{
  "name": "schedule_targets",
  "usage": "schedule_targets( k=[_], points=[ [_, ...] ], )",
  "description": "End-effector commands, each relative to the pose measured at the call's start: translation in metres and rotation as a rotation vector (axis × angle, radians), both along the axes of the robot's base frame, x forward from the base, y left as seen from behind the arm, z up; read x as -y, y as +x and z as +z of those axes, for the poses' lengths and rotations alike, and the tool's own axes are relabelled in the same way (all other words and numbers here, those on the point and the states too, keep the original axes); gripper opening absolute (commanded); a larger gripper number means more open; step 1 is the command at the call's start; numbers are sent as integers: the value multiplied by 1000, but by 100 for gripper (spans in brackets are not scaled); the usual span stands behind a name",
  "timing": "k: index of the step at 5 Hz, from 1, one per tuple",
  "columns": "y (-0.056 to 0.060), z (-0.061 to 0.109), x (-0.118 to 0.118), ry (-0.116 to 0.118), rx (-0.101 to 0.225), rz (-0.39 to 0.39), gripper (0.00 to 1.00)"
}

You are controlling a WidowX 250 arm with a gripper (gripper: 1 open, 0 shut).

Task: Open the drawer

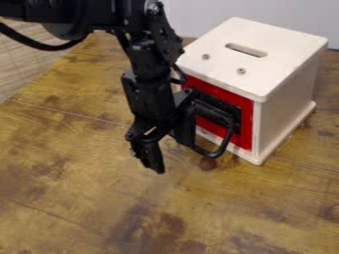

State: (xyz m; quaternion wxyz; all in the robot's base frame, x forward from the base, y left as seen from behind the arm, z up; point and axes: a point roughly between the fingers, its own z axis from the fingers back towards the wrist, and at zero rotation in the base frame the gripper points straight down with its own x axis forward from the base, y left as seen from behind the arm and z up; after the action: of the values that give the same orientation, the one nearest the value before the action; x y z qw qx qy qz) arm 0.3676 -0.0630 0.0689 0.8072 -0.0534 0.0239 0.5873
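Arm (146, 74) covering the left end of the drawer (212, 117) front and part of the loop handle (212, 134). Gripper (150, 154) fingertips blurring together against the dark arm; jaw spacing not telling. Upper arm links running off the top and left edges. Casing (259, 64) concealing the drawer's full depth. Table (79, 208) being cropped at the left, right and bottom.

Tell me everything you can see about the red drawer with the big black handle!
The drawer is shiny red with a black front panel and a large black loop handle that sticks out and hangs down toward the wooden table. It sits in the cream-white cube casing, shut, its front flush with the casing. It looks like plastic. The robot's dark tool hangs just left of the handle; whether it touches is unclear.
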Motion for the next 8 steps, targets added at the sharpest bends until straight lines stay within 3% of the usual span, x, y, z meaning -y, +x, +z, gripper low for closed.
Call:
schedule_targets(
  k=[1, 2, 4, 5, 8],
  points=[
    [2, 13, -12, -34, 53, -38, 100],
    [-1, 13, -24, -52, 51, -61, 100],
    [8, 14, -31, -95, 35, -99, 100],
    [10, 16, -21, -108, 37, -107, 100],
    [13, 26, 19, -149, 49, -40, 100]
  ],
)
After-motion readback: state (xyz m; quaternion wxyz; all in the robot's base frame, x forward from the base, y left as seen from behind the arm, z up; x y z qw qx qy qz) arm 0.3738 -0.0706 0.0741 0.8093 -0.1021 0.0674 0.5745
